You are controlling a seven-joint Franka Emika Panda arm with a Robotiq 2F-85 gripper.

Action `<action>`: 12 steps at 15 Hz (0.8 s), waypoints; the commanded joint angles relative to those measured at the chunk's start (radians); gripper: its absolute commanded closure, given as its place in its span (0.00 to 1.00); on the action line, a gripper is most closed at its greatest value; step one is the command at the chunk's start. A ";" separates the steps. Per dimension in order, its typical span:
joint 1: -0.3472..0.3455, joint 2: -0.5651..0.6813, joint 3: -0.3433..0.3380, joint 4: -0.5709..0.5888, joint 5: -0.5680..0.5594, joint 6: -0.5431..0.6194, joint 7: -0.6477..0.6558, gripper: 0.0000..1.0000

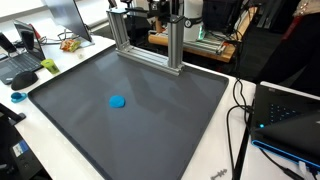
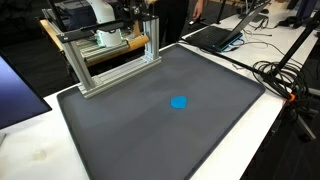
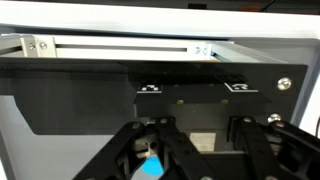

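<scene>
Fingers [image 3: 205, 150] hang at the bottom of the wrist view, about half open, and a small blue piece [image 3: 152, 166] shows at the left finger; whether it is pinched or merely behind cannot be told. Directly ahead of the fingers stands the aluminium frame [image 3: 120, 47]. In both exterior views the gripper sits behind that frame [image 1: 150, 45], and a blue disc [image 1: 117, 101] lies well apart, out on the grey mat [image 1: 190, 110]. Round, so no long axis.

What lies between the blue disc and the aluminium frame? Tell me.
Nothing: only bare grey mat runs from the blue disc to the aluminium frame, in both exterior views.
</scene>
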 commanded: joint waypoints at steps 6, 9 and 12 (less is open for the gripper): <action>0.006 -0.065 0.025 -0.037 -0.002 -0.007 0.074 0.20; 0.005 -0.064 0.045 -0.020 -0.018 -0.022 0.083 0.02; 0.003 -0.065 0.063 0.000 -0.041 -0.049 0.089 0.00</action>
